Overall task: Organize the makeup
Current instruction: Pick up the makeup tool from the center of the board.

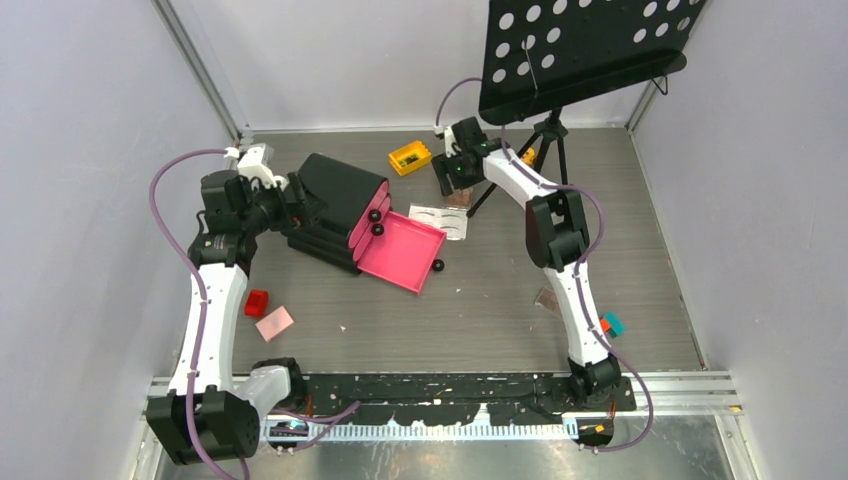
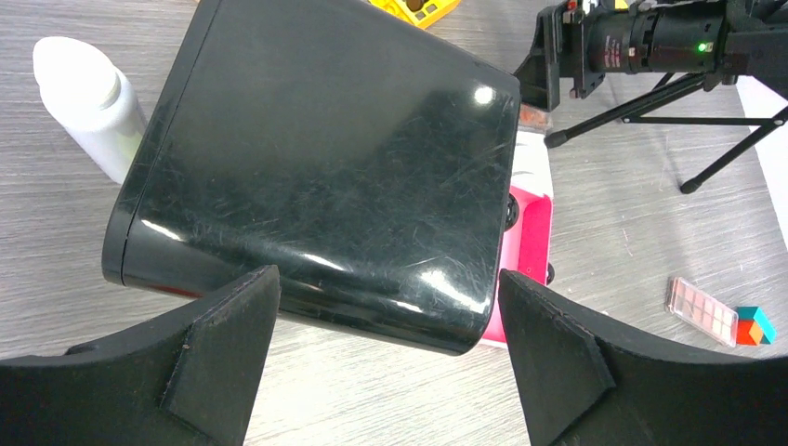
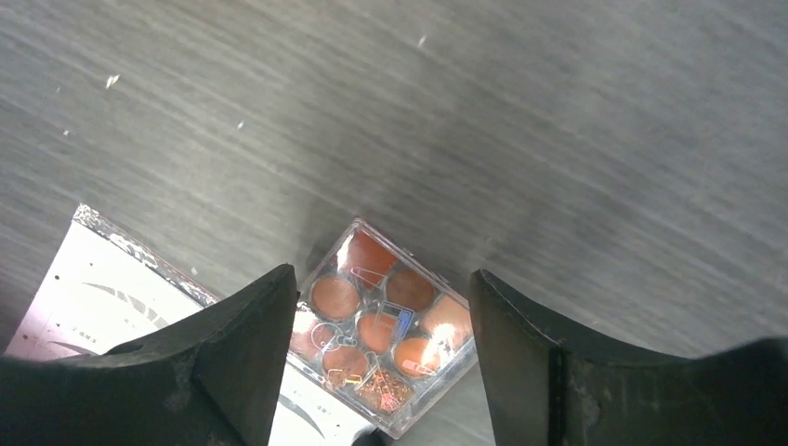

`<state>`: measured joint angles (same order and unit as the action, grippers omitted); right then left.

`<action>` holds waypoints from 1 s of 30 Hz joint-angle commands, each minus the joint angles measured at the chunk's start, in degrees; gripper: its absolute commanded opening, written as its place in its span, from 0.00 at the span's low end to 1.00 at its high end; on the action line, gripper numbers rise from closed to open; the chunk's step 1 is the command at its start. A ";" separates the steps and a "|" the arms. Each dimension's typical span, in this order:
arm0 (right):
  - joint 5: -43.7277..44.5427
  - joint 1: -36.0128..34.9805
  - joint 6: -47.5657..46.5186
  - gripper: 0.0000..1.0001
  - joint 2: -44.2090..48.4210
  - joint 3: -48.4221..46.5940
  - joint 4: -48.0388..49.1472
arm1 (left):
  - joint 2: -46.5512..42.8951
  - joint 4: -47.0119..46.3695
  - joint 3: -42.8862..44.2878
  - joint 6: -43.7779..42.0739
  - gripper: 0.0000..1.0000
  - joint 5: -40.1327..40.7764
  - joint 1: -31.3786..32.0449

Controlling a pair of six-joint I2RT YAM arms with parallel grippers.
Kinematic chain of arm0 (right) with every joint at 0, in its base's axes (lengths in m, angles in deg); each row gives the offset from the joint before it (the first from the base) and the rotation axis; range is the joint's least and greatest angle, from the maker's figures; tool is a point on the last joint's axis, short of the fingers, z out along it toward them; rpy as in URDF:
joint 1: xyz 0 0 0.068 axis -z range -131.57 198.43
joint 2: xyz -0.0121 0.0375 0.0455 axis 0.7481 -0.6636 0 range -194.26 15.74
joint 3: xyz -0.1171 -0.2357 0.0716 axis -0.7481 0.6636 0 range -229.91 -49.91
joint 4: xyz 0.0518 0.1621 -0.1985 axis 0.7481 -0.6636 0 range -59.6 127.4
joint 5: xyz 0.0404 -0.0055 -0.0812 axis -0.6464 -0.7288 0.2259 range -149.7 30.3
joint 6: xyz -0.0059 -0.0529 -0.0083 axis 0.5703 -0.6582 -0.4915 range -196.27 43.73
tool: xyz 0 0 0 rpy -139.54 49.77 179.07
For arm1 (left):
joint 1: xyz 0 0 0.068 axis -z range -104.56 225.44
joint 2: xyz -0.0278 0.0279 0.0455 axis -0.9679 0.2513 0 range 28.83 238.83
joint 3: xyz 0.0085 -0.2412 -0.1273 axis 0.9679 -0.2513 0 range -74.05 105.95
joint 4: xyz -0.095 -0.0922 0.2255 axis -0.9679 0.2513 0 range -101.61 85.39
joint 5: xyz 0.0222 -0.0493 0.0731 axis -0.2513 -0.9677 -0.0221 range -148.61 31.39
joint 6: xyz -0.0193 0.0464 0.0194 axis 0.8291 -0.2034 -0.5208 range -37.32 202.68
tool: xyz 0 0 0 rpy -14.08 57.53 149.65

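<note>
Your right gripper (image 3: 381, 277), released, straddles the brown palette (image 3: 376, 325) at lower centre. Your left gripper (image 2: 388, 277) gapes by the black chest (image 2: 325, 158).

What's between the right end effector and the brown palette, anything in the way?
Nothing. In the right wrist view the right end effector hangs open over the brown palette, no object between them; the white eyebrow card lies at its left edge.
</note>
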<state>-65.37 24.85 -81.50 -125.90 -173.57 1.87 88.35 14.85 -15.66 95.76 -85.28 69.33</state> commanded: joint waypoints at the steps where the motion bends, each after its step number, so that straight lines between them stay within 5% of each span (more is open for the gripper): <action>1: 3.37 -2.57 2.59 0.73 3.80 3.31 -1.11 | -0.03 -1.81 1.88 0.36 0.89 -1.60 0.19; 12: 14.78 -2.56 15.30 0.86 7.04 0.03 9.90 | -0.29 -2.21 1.57 0.63 0.89 -1.65 0.20; 17: 22.11 -2.60 24.21 0.87 5.28 -4.56 2.11 | -0.08 -2.34 1.49 0.80 0.89 -1.76 0.21; 30: 22.09 -3.51 35.44 0.93 -1.32 -12.67 -13.76 | -0.72 -2.47 1.62 0.89 0.89 -2.15 0.11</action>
<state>-45.15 22.10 -50.05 -125.57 -183.86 -6.59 88.49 14.78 -15.66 96.20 -86.14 69.33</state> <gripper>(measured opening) 0.925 0.894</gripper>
